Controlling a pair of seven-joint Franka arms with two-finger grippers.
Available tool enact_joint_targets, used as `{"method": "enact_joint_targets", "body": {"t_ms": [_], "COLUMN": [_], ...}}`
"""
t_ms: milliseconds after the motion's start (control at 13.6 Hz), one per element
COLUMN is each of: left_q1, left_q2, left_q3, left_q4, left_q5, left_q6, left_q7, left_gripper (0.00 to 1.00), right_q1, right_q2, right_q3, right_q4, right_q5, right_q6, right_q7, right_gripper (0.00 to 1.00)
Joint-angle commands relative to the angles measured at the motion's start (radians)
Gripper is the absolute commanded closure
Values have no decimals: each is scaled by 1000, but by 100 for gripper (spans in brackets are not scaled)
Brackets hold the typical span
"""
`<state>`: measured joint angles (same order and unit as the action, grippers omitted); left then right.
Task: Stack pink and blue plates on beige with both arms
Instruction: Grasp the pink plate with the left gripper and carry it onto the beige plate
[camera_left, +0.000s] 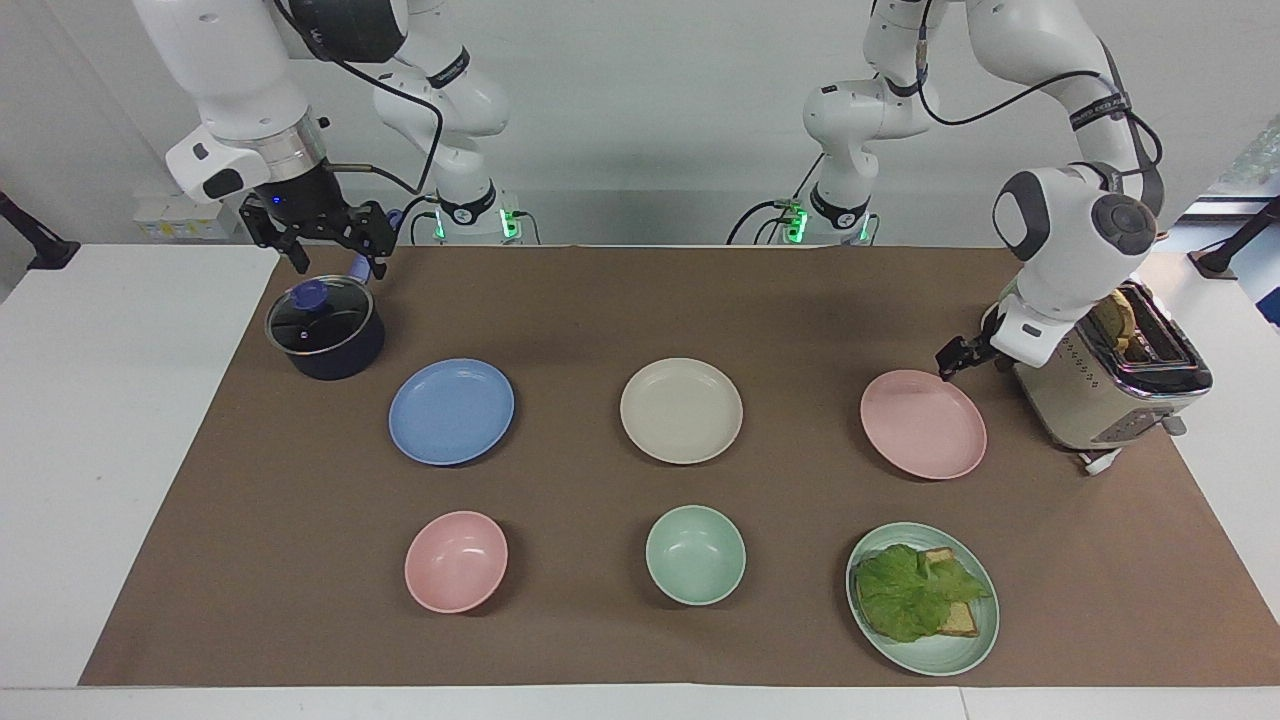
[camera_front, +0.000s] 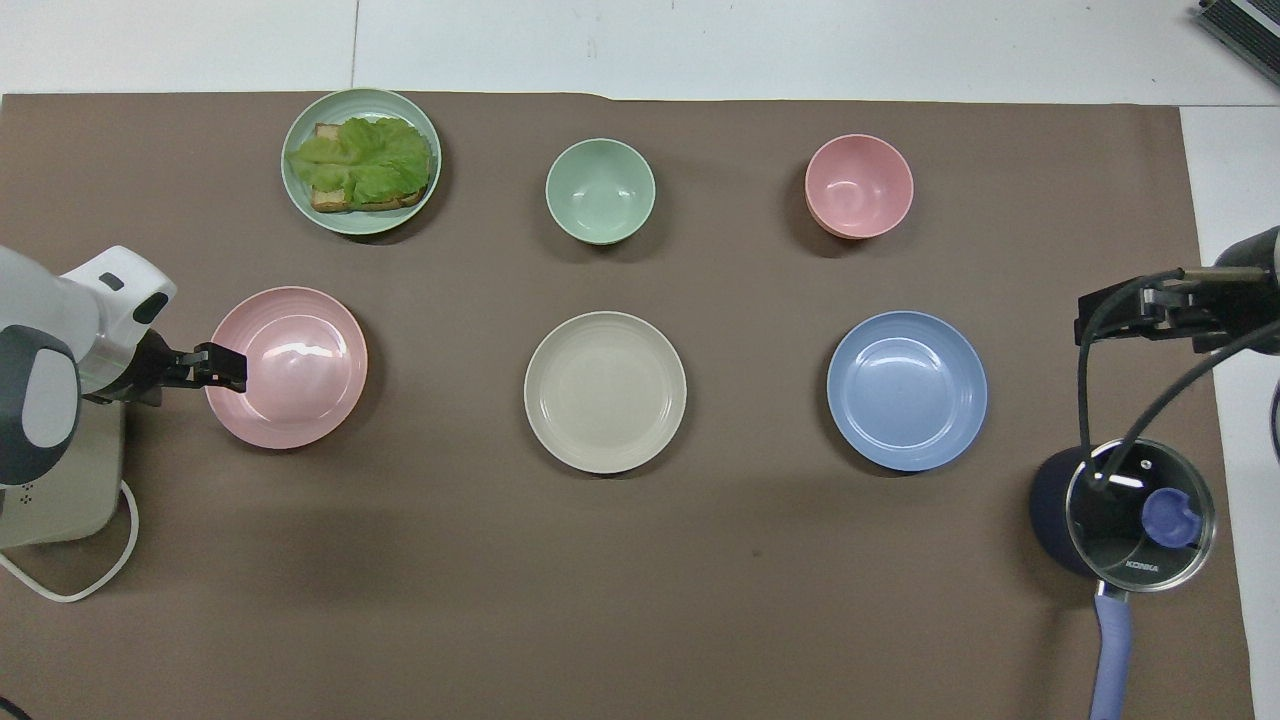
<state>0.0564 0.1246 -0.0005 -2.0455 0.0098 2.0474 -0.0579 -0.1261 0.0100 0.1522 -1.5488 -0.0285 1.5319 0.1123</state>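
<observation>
The pink plate (camera_left: 923, 424) (camera_front: 300, 372), the beige plate (camera_left: 681, 410) (camera_front: 605, 392) and the blue plate (camera_left: 451, 411) (camera_front: 907, 390) lie apart in one row on the brown mat, beige in the middle. My left gripper (camera_left: 950, 362) (camera_front: 228, 367) is low at the pink plate's rim, on the toaster's side, open and empty. I cannot tell whether it touches the rim. Above the pot, beside the blue plate, my right gripper (camera_left: 340, 265) (camera_front: 1090, 318) hangs open and holds nothing.
A dark pot with a glass lid (camera_left: 325, 330) stands at the right arm's end. A toaster with bread (camera_left: 1100, 370) stands at the left arm's end. Farther from the robots lie a pink bowl (camera_left: 456, 561), a mint bowl (camera_left: 695, 554) and a mint plate (camera_left: 935, 655) with lettuce and bread.
</observation>
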Motion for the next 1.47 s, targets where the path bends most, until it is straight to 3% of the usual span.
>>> {"method": "enact_joint_targets", "body": {"t_ms": [0,294,663,883,957,1031,1399], "left_q1": [20,53,48,46,48,48,37], "left_q2": [44,78,66,52,52,52,67], "left_q3": [-6,-6,-7,-7,-7,-7,-9], "left_q4": [-2,-27,-61,-87,-87,-87,-21], "left_q5": [-5,-7,-14,-19,-20,-27,-80], "left_q6": [40,115,108,108,106,102,16], "left_q7": [-2,-28,-131,-132,-132,-131,-134], "left_gripper": [0,0,0,65,91,100,100], "right_q1": [-13,-13,-13,-13,-13,-13,-13], "right_q2": [-5,-5,-5,-5,-5,-5,-5], "right_q3": [7,6,6,6,6,6,4], "right_q4": [-8,-8,-8,-8,-8,-8,-8], "right_q5": [-4,-4,-4,-4,-4,-4,-4], "right_q6": [13,14,14,14,14,13,14], "right_q7": [-10,-10,-10,-10,-10,-10,-11], "right_gripper": [0,0,0,0,0,0,0]}}
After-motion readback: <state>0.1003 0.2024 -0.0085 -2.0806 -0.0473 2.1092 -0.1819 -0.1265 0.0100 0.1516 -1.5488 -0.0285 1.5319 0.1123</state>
